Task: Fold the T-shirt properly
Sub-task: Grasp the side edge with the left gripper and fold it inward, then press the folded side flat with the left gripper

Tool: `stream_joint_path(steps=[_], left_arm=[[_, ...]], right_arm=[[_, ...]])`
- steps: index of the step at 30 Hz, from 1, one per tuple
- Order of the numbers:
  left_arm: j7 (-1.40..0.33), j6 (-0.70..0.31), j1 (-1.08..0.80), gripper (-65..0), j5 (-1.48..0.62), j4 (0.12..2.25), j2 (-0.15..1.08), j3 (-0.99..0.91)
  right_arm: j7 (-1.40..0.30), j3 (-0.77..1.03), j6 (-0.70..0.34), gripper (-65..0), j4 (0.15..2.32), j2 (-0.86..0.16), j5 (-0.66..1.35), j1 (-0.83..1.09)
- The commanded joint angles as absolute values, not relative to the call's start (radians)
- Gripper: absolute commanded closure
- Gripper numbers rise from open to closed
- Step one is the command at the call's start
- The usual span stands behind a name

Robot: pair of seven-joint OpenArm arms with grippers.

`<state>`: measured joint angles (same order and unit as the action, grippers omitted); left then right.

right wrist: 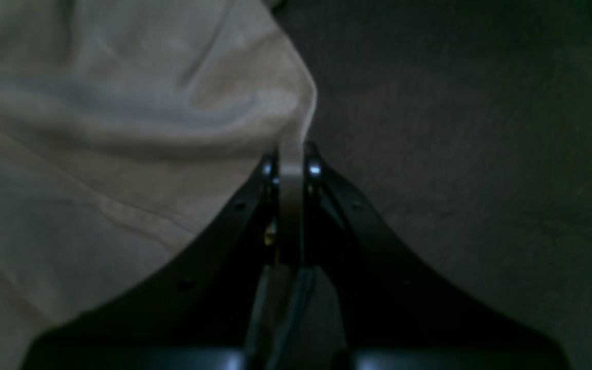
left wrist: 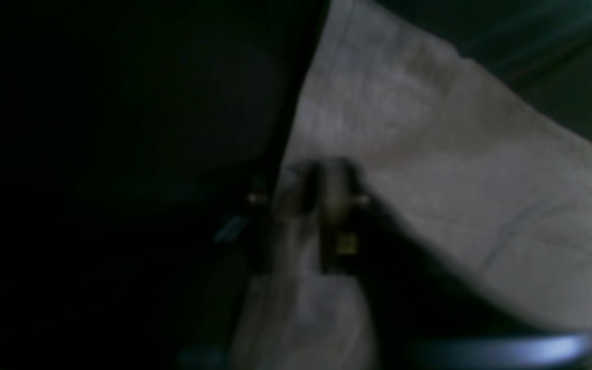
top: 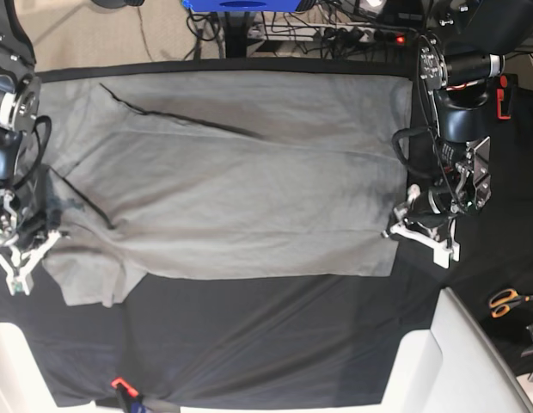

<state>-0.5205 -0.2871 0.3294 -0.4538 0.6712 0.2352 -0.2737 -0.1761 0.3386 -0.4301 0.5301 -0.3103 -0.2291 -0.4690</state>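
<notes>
The right hand pinches one end of the shirt [top: 241, 181], the left hand [left wrist: 309, 198] is closing on the other, its length stretched between them.

No readable text, brand, number or sign in any view. T-shirt [top: 241, 172] plain grey near both pincers; no markings legible.
</notes>
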Motion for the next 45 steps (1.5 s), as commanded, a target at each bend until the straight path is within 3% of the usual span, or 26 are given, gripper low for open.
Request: stream_joint_path(steps=[1,8,15,22,33,36,38,42,45], left_arm=[[-0.595,-0.274,0.326,0.0,-0.426,0.664,0.223,-0.271],[-0.602,-0.274,0.325,0.0,-0.424,0.684,0.228,-0.271],[-0.694,-0.272,0.245,0.0,-0.426,0.891,0.229,-0.274],[-0.739,-0.159,0.145,0.0,-0.424,1.055,0.22,-0.344],[-0.742,-0.156,0.147,0.0,-0.426,1.092,0.222,-0.346],[-0.797,-0.156,0.159,-26.0,-0.427,1.147,0.22,-0.355],[-0.819,-0.156,0.16,-34.2,-0.427,1.208,0.22,-0.355],[-0.823,-0.15,0.197,-35.7,-0.424,1.257,0.225,-0.357],[-0.816,-0.151,0.257,-35.5,-0.42,1.15,0.229,-0.357]], right_arm=[[-0.156,0.343,-0.429,0.0,0.547,-0.328,-0.223,-0.495],[-0.156,0.34,-0.429,0.0,0.547,-0.328,-0.222,-0.493],[-0.156,0.338,-0.429,0.0,0.547,-0.328,-0.222,-0.493],[-0.156,0.341,-0.429,0.0,0.547,-0.328,-0.222,-0.492],[-0.156,0.338,-0.429,0.0,0.547,-0.326,-0.222,-0.479],[-0.156,0.338,-0.429,0.0,0.547,-0.326,-0.222,-0.478],[-0.156,0.337,-0.429,0.0,0.547,-0.326,-0.222,-0.478],[-0.156,0.337,-0.429,0.0,0.547,-0.326,-0.222,-0.478],[-0.156,0.337,-0.429,0.0,0.547,-0.326,-0.222,-0.478]])
